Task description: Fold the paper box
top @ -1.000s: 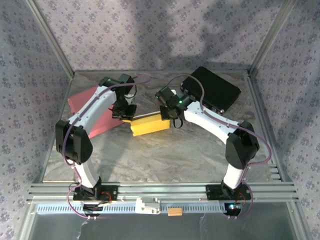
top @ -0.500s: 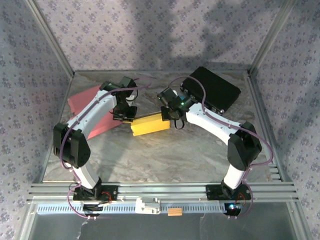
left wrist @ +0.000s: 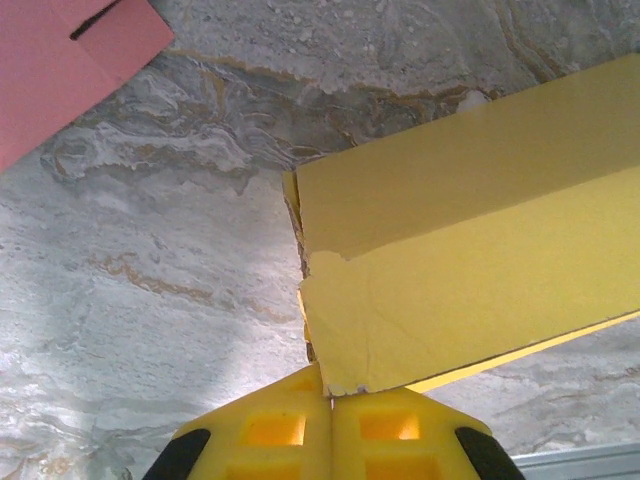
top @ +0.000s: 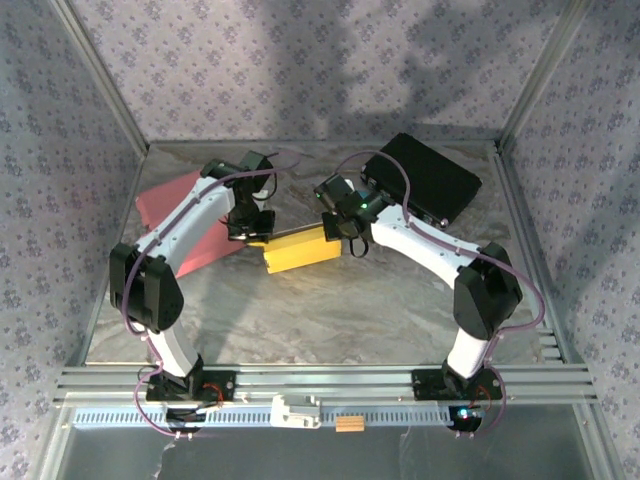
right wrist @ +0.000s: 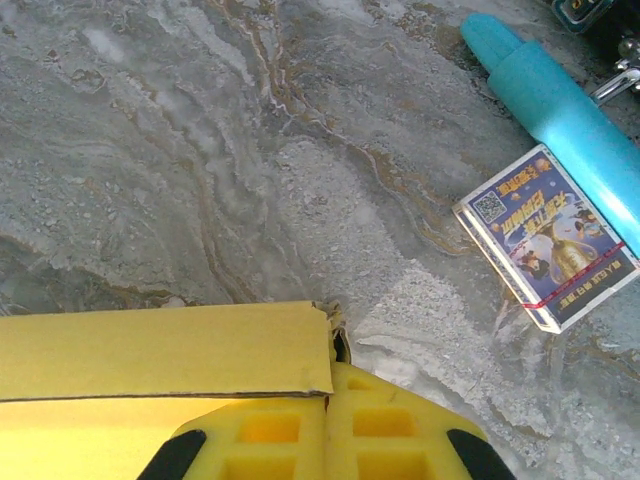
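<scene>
The yellow paper box point(top: 298, 250) lies partly folded near the middle of the marble table point(top: 330, 310). My left gripper point(top: 250, 232) is at its left end and my right gripper point(top: 340, 228) is at its right end. In the left wrist view the yellow fingers meet at the tips point(left wrist: 331, 393), shut on the lower corner of a box flap point(left wrist: 470, 260). The right wrist view has my right gripper point(right wrist: 331, 392) shut on the frayed corner of a yellow box panel point(right wrist: 160, 350).
A pink paper sheet point(top: 165, 205) lies left of the box, under the left arm; its corner is the pink sheet point(left wrist: 60, 50). A black case point(top: 425, 180) sits at the back right. A card pack point(right wrist: 545, 235) and a teal tube point(right wrist: 560, 110) lie near the right gripper.
The left arm's elbow has shifted slightly and its gripper has nudged right; the box has barely moved. Both grippers have stayed at the box ends.
</scene>
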Robot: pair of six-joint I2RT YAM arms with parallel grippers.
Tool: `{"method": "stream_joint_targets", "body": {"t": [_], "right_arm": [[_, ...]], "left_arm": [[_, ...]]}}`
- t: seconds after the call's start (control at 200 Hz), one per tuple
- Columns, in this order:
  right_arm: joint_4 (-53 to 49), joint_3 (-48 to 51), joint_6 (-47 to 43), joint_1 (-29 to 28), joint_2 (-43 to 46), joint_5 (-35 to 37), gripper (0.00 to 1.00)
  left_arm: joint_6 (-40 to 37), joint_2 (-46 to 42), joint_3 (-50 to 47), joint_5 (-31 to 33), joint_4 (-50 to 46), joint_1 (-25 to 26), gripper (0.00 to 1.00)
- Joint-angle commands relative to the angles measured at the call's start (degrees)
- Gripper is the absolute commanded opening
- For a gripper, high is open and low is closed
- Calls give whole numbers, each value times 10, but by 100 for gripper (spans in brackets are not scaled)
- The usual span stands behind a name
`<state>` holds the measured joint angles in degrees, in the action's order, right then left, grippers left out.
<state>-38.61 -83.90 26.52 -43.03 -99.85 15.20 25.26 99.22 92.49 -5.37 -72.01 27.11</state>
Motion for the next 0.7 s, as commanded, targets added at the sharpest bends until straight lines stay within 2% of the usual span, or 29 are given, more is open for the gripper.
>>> {"method": "stream_joint_targets", "body": {"t": [0.0, 0.21, 0.46, 0.695], "right_arm": [[-54, -14, -5, -4, -31, -47, 7], [-64, -22, 4, 0, -28, -68, 12], [-61, -8, 31, 4, 10, -95, 33], [-64, -10, 49, 13, 21, -110, 34]], "left_arm": [[8, 17, 25, -66, 6, 5, 0], [7, 18, 5, -68, 18, 4, 0], [10, 12, -14, -55, 35, 7, 0], [11, 15, -14, -50, 38, 9, 0]]}}
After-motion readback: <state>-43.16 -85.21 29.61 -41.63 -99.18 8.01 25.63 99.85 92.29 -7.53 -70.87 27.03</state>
